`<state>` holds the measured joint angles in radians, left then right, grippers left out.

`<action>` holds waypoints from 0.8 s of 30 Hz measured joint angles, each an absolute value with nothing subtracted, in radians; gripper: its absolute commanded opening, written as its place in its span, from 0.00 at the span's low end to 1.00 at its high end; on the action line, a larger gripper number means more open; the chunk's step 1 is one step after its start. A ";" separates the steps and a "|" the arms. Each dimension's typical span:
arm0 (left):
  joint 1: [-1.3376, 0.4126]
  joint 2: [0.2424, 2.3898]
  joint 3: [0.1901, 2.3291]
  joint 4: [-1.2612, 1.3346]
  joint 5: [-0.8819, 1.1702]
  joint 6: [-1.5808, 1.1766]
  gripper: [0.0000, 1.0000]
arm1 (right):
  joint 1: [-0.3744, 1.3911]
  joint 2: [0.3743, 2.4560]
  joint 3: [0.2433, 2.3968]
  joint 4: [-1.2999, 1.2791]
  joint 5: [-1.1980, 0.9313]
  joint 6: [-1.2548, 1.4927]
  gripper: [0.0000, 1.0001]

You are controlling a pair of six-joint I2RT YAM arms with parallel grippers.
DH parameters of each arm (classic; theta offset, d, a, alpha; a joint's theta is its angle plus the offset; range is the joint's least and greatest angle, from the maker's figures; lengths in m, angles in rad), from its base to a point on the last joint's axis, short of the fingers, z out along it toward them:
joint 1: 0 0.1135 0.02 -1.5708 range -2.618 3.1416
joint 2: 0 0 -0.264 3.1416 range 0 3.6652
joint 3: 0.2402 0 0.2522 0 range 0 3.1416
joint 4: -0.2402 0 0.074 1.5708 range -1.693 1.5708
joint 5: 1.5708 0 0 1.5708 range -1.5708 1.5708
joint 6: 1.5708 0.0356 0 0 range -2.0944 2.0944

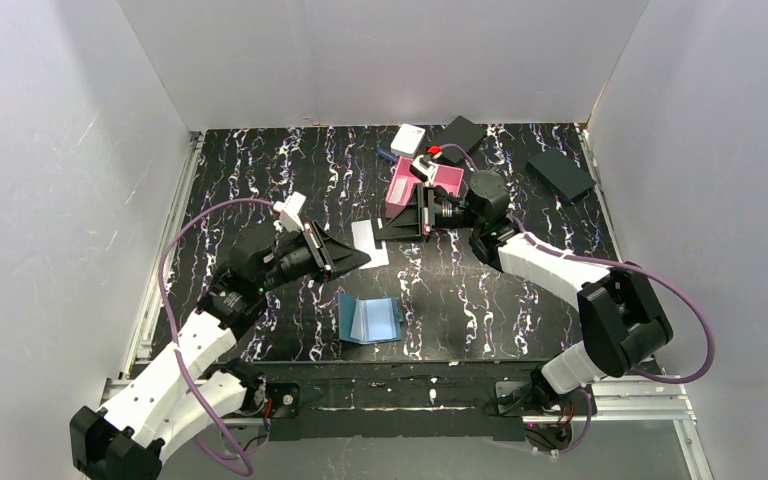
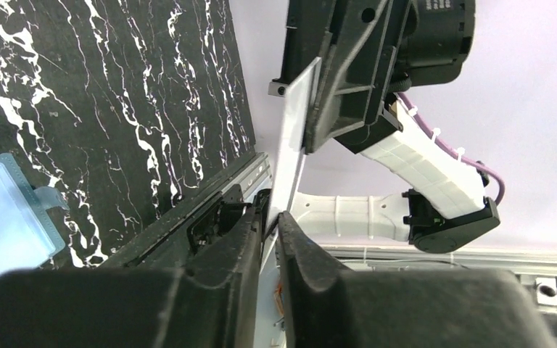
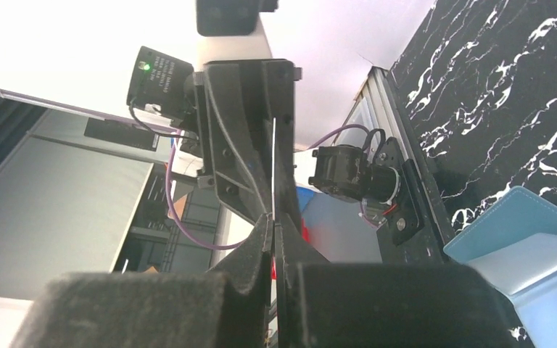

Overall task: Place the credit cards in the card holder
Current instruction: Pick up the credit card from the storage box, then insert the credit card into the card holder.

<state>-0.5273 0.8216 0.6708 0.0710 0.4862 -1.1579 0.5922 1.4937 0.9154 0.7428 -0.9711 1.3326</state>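
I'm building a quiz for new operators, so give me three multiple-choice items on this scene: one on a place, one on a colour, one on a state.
1. Where does the card holder lie?
A. far end
B. near end, centre
C. in a tool

2. What colour is the open tray?
A. green
B. pink
C. yellow

3. The pale card is:
A. lying flat
B. in the holder
C. pinched by the left tool and right tool

Answers:
1. B, the top view shows it open at the near edge.
2. B, its walls are pink.
3. C, both wrist views show them closed on it.
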 measured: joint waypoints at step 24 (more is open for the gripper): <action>-0.806 1.023 0.647 -0.338 0.105 -0.914 0.00 | 0.693 1.527 0.908 -0.118 -0.621 0.599 0.13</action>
<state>-0.8062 1.0225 0.6473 -0.3383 0.1047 -0.9142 0.6930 1.5266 0.9080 -0.1180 -0.6211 0.5995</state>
